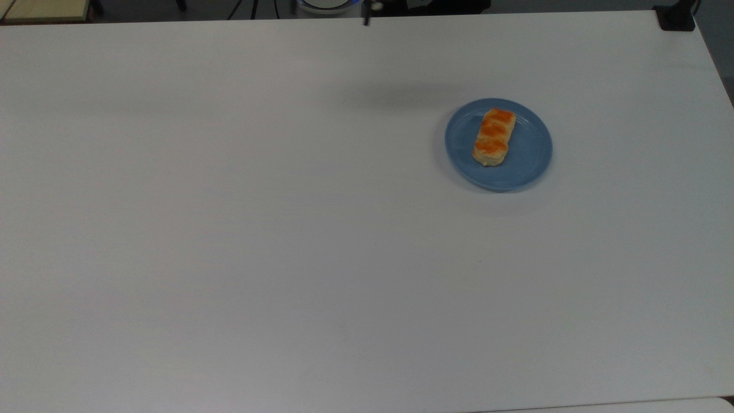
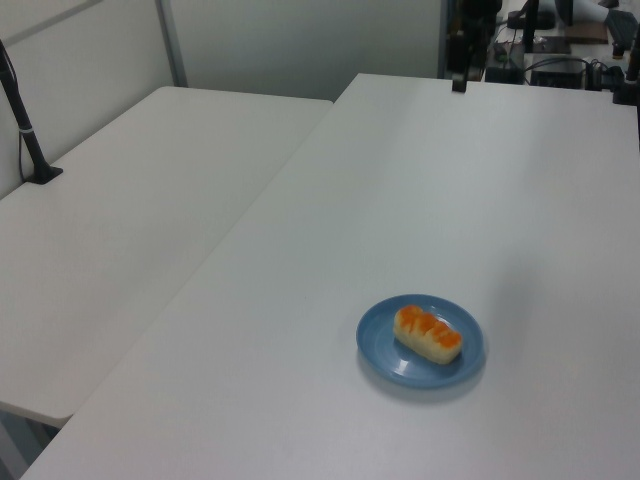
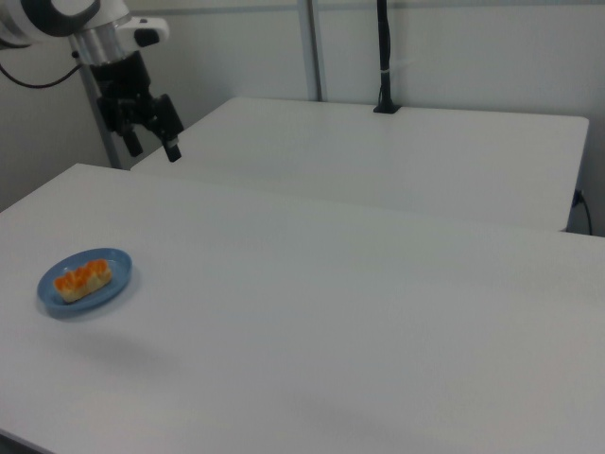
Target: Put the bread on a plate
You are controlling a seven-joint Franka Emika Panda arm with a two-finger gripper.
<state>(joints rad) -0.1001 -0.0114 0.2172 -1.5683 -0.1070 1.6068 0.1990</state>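
Note:
The bread (image 1: 493, 136), a pale-yellow bar with three orange-brown bumps, lies flat on the light-blue plate (image 1: 533, 163), with nothing touching it. Both sit toward the top view's right. In the left view the bread (image 2: 428, 333) rests inside the plate (image 2: 384, 358) near the table's front. In the right view the bread (image 3: 80, 280) and the plate (image 3: 55, 301) are at the far left. My gripper (image 3: 151, 148) hangs high above the middle of the table's far edge, well away from the plate, open with nothing between its fingers.
The white table (image 1: 287, 229) spreads wide around the plate. A second white table (image 2: 130, 220) adjoins it on the left view's left, with a black clamped pole (image 2: 25, 130) on it. A black block (image 1: 676, 17) sits at the top view's upper right corner.

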